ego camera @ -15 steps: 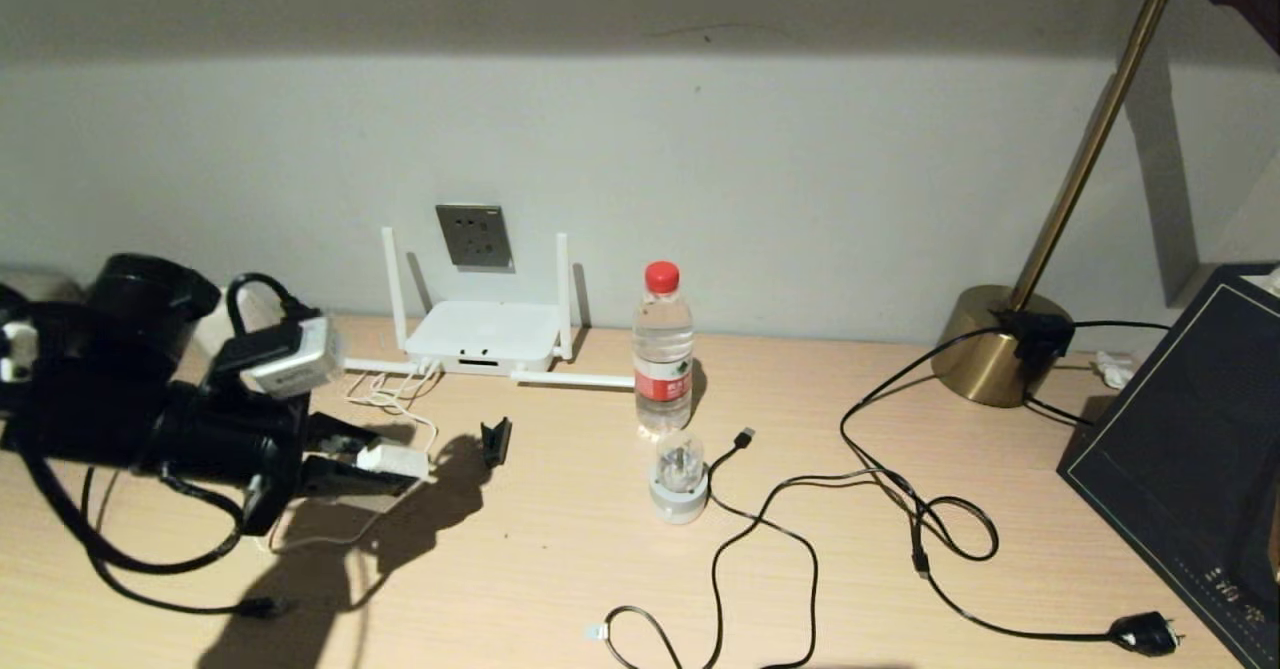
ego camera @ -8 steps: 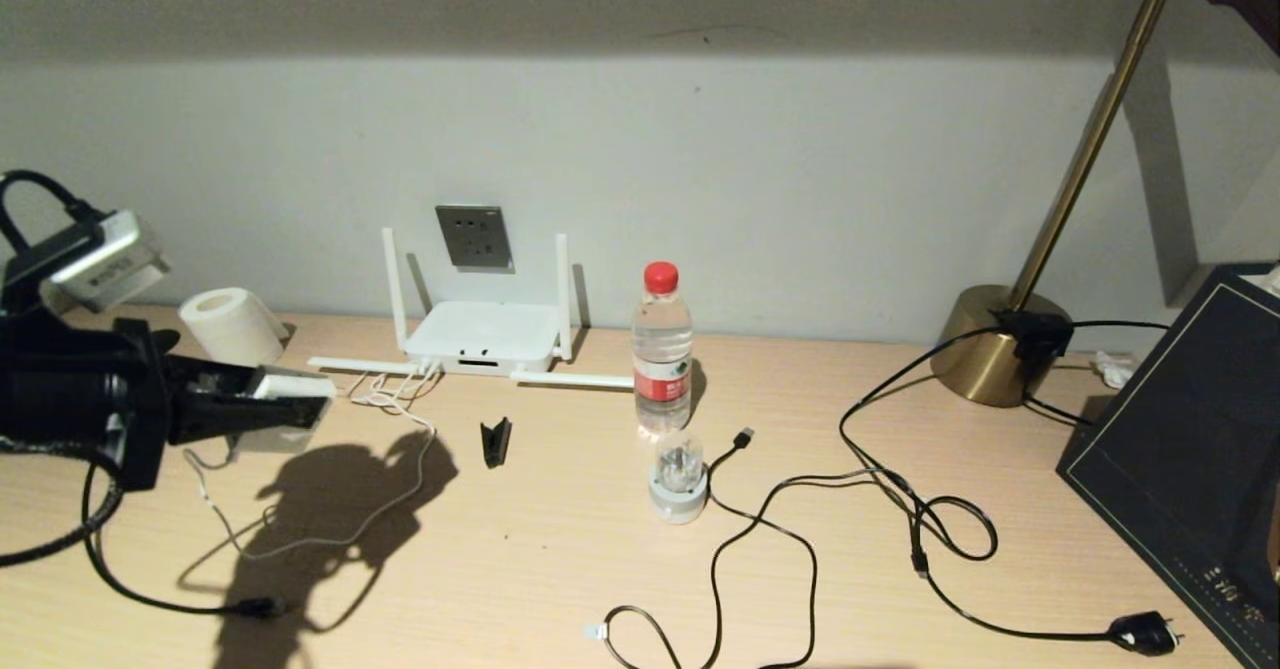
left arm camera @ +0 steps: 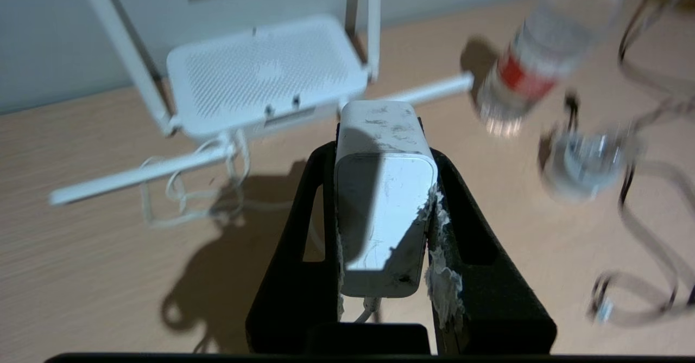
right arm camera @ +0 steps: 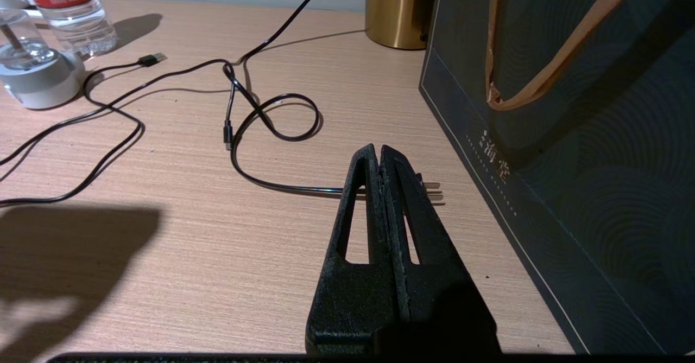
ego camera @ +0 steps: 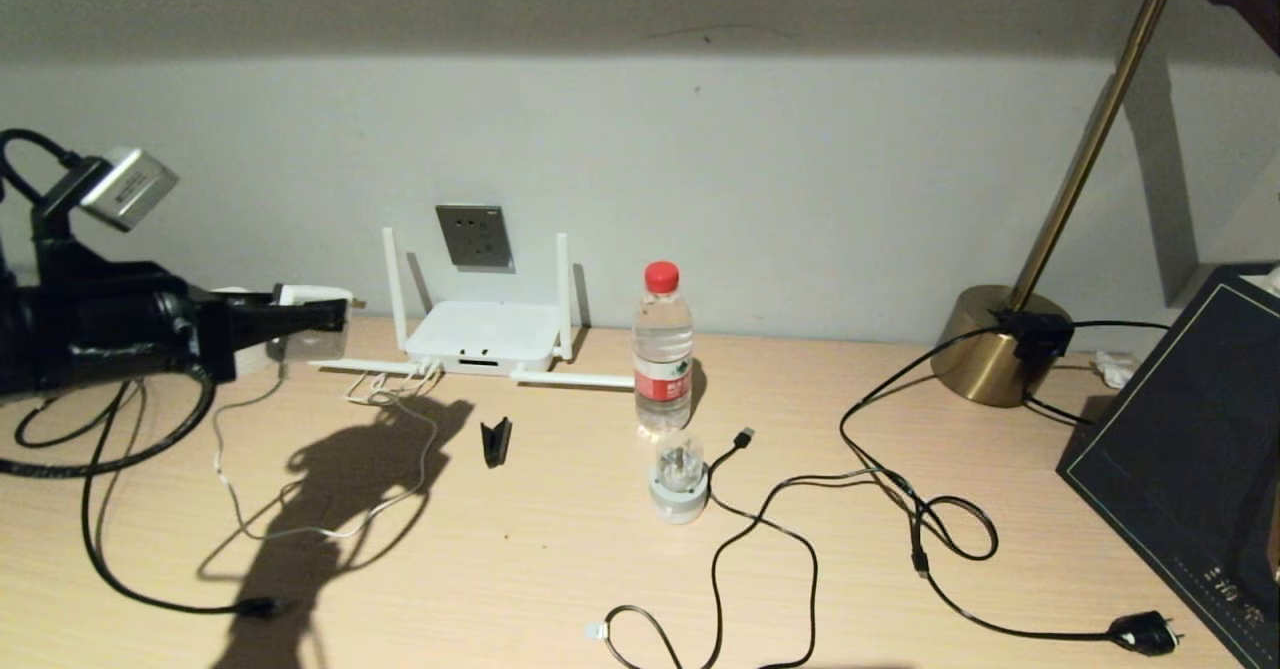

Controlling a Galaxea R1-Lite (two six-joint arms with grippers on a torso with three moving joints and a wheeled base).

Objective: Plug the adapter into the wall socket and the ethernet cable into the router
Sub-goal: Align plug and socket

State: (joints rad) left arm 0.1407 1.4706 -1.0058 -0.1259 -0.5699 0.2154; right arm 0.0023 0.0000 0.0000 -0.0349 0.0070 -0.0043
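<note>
A hotel-style room or home desk is showing here: a pale wooden desk (ego camera: 560, 569) is sitting against a plain wall, with a brass lamp (ego camera: 1000, 344), a water bottle (ego camera: 662, 354), a router (ego camera: 485, 337) and a dark gift bag (right arm camera: 586, 135) crowding it.

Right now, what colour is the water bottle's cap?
Red; the bottle cap shows best in the head view, where the water bottle stands upright.

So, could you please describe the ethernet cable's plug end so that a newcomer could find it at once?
Start at the water bottle before the wall, then come down to the desk's front left, in the arm's shadow. The ethernet cable ends there in a small black plug, unlike the chunky mains plug far right.
</note>
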